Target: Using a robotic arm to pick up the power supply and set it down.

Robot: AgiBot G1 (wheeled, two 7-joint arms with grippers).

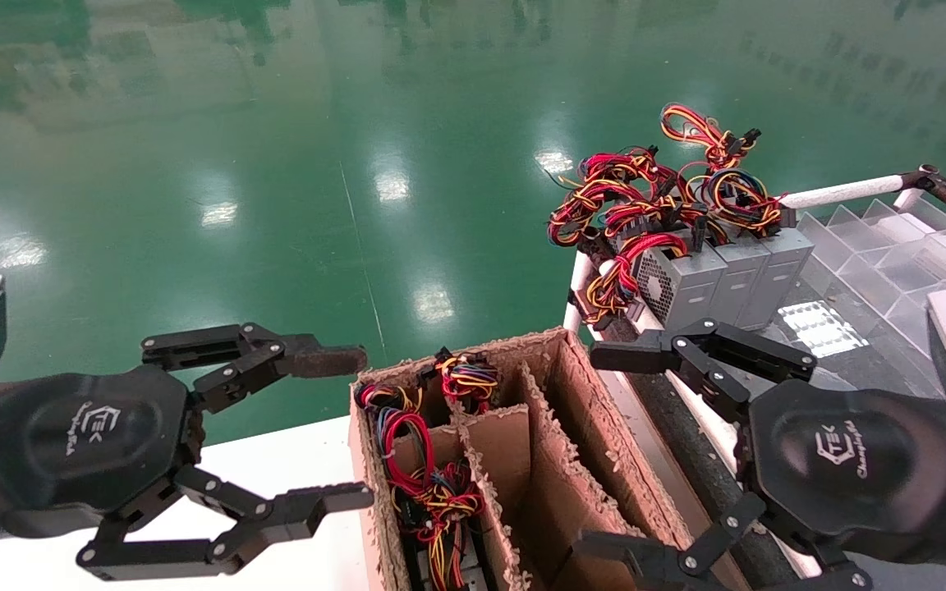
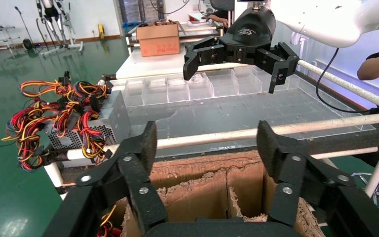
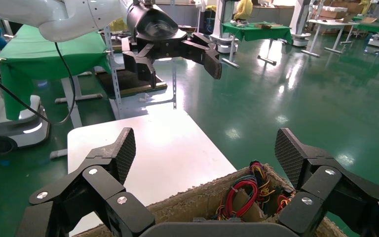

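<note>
Nothing gripped yet; judged to be the opening step, before any approach to the power supply (image 1: 691, 283).

Left gripper (image 1: 342, 427) at lower left of the head view, fingers spread wide and empty, hovering just left of the cardboard box (image 1: 571, 460). Right gripper (image 1: 613, 447) at lower right, likewise wide open and empty, poised over the box's right-hand edge.

Power supply at upper right of centre in the head view: nearest of three grey metal units (image 1: 736, 275) packed side by side at the left end of a clear tray (image 1: 875, 271), vent face toward the camera, wire bundle (image 1: 654, 193) of red, yellow and black piled on top and spilling over the front. Same unit visible at the left of the left wrist view (image 2: 106, 123), well apart from both grippers.

Cardboard box divided into slots; leftmost slots already holding tangled wires (image 1: 424, 460), right-hand slots looking empty.

Next move, as a judgement: probably for the right gripper, being nearer. Calls for reaching up and forward to the nearest unit, closing on the metal body rather than the loose wires, lifting clear of the neighbours, then setting down, perhaps in a free slot of the box. Risk of snagging cables.
</note>
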